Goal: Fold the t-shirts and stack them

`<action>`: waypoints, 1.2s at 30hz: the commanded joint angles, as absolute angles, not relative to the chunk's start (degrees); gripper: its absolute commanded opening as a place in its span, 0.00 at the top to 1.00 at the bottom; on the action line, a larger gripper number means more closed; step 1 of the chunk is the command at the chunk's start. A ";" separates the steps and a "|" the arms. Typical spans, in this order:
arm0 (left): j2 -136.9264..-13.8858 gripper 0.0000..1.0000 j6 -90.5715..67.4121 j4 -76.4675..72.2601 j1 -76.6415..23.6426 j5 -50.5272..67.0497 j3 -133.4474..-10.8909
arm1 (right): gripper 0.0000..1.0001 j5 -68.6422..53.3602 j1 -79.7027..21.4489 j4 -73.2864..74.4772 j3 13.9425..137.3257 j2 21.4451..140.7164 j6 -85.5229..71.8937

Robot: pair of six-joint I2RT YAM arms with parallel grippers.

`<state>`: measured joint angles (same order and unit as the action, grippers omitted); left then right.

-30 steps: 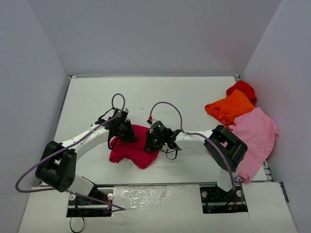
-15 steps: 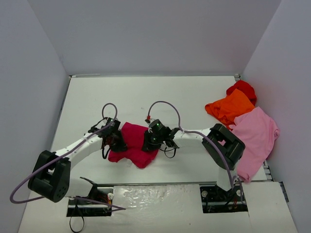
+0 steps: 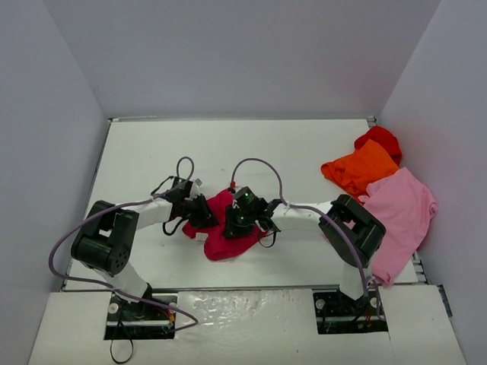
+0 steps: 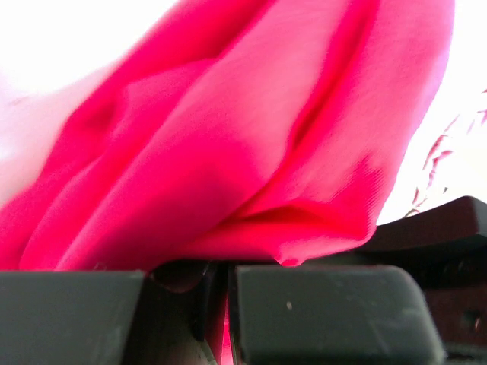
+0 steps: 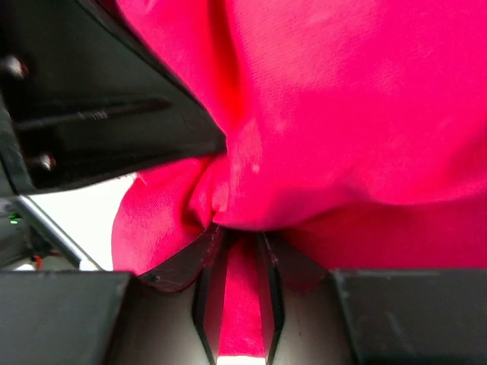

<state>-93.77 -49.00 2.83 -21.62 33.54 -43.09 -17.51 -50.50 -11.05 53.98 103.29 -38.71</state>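
The crimson-magenta t-shirt [image 3: 225,237] lies bunched in a narrow heap at the table's middle. My left gripper [image 3: 204,218] is at its left edge, shut on a thin fold of the cloth [image 4: 228,137], which runs between the nearly closed jaws [image 4: 217,308]. My right gripper [image 3: 234,223] sits close beside it on the heap's right side. Its jaws [image 5: 237,300] stand slightly apart, with a strip of the crimson cloth [image 5: 342,114] lying in the gap. The orange [image 3: 358,169], bright red [image 3: 380,140] and light pink [image 3: 401,213] t-shirts are heaped at the right edge.
The two wrists nearly touch; the left gripper's black body [image 5: 99,99] fills the upper left of the right wrist view. Grey walls close in the white table [image 3: 228,144] on three sides. Purple cables loop above both arms.
My left gripper has swung right toward the right gripper, dragging the shirt's left side in and bunching it narrower. The right gripper's jaws have parted a little.
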 commanded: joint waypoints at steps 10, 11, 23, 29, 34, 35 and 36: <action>-72.60 1.00 -40.38 36.19 -23.38 1.82 -54.78 | 0.68 -6.16 -51.29 3.25 55.48 96.51 -34.63; -71.83 1.00 -40.41 36.88 -23.38 1.39 -55.45 | 0.67 -5.08 -51.26 3.47 55.70 95.56 -34.57; -63.65 0.96 -41.70 34.54 -23.48 4.73 -53.29 | 0.62 -0.18 -50.60 5.27 60.99 85.37 -33.29; -49.37 0.53 -46.75 23.78 -23.64 4.69 -46.33 | 0.61 6.16 -50.45 2.15 61.01 78.71 -31.49; -44.84 0.25 -46.91 29.10 -23.47 0.53 -47.09 | 0.63 6.56 -50.09 1.35 61.93 77.66 -29.47; -45.33 0.18 -46.32 29.70 -23.47 0.53 -47.45 | 0.64 5.93 -50.04 1.08 61.80 77.93 -29.61; -45.87 0.12 -45.81 30.24 -23.48 0.76 -47.74 | 0.64 5.18 -50.02 0.85 61.64 78.22 -29.82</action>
<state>-44.39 -46.05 30.04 -23.55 2.68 -44.14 4.13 -50.51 4.11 59.56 79.01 -31.21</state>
